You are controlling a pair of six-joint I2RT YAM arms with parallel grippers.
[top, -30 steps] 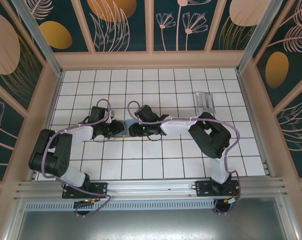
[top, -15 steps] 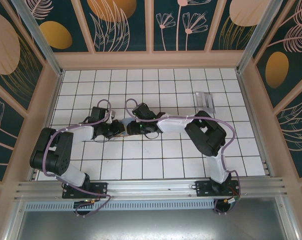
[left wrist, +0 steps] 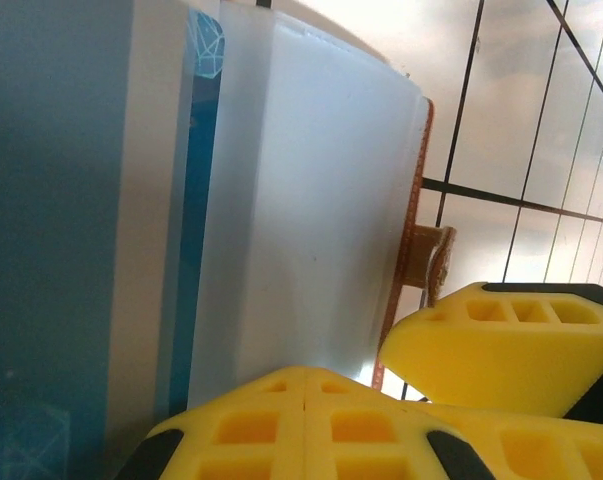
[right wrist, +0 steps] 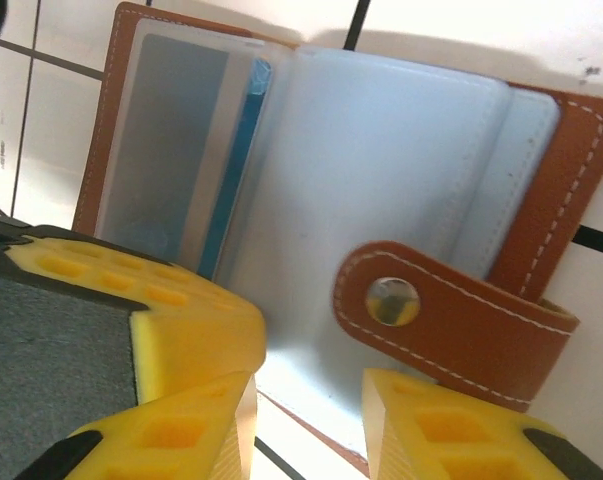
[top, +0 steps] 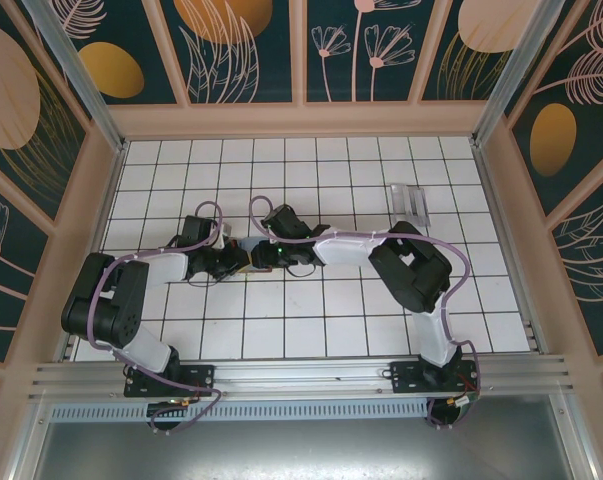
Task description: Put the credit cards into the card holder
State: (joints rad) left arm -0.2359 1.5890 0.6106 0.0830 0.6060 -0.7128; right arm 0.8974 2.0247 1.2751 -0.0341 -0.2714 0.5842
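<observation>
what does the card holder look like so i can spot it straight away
Look near the middle of the white tiled floor, just left of centre. The card holder lies open there: brown leather with white stitching, clear plastic sleeves and a tab with a metal snap, unlike the clear plastic tray lying toward the floor's far right.

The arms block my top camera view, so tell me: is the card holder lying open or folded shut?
Observer: Open. In the right wrist view the card holder is spread with its clear sleeves facing up.
Operator: Anything in them?
Observer: A blue-edged card sits in a sleeve on the side away from the tab.
Operator: Right gripper?
Observer: The right gripper has its jaws apart at the holder's edge.
</observation>
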